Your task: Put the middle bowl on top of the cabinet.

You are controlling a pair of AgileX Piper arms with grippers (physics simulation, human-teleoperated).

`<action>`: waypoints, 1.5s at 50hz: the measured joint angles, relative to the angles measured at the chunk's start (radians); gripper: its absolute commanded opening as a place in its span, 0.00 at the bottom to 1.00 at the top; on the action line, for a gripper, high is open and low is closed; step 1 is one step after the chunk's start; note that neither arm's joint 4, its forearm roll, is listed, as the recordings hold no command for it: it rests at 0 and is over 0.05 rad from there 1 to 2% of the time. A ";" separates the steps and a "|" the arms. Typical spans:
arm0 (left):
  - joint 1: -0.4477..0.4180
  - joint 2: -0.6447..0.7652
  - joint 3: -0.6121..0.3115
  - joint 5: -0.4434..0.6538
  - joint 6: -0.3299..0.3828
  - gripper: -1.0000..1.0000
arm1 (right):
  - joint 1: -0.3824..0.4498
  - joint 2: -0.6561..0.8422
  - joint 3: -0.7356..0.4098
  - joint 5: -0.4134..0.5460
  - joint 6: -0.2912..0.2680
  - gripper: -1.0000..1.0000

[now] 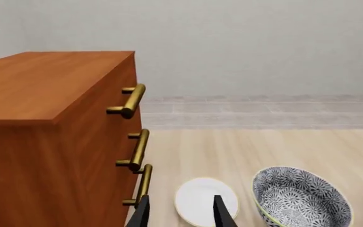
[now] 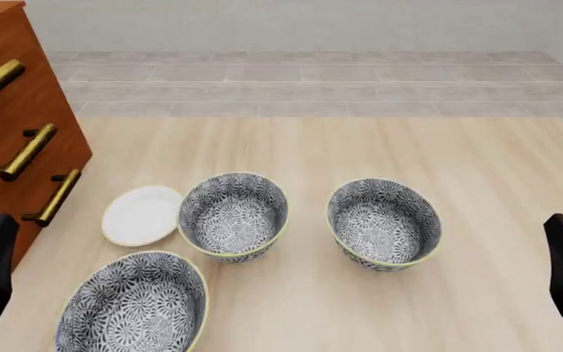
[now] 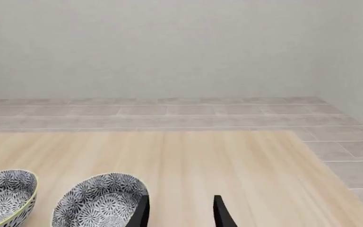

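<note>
The cabinet (image 2: pixel 12 125) stands at the far left of the table (image 2: pixel 477 176), its 3 brass handles (image 2: pixel 23 152) facing right toward the bowls. Its flat top, seen in the left wrist view, is bare and is the target surface.

The left gripper (image 1: pixel 180 215) hangs at the near left, beside the cabinet's lower front. Its 2 fingers stand apart with nothing between them; the gap is moderate. In the front view only a dark part of the arm shows at the left edge.

A small white plate (image 2: pixel 143 214) lies just right of the lowest handle. It is not part of the task.

3 patterned bowls sit upright on the table. The left bowl (image 2: pixel 133 304) is nearest the camera. The middle bowl (image 2: pixel 234 215) sits just right of the plate, very close to it or touching, and apart from the other 2. The right bowl (image 2: pixel 383 222) sits further right, clear of the middle one.

The right gripper (image 3: pixel 180 213) hangs at the near right, well apart from every bowl, fingers parted and empty.

Judgement: both arms appear parked at their start positions, and no bowl is lifted. The left arm is nearer both the middle bowl and the cabinet, so it suits the pick.

No brand, label or writing is legible on any item.
</note>
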 measured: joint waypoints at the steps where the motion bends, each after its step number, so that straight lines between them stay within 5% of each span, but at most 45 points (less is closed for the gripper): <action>1: -0.001 0.001 -0.002 0.002 0.000 1.00 | 0.000 0.001 0.000 -0.001 0.000 1.00; 33: -0.055 0.072 -0.080 0.045 -0.009 1.00 | 0.013 0.056 0.001 -0.040 -0.004 1.00; 75: -0.242 0.424 -0.316 0.006 0.013 1.00 | 0.013 0.073 0.002 -0.046 0.006 1.00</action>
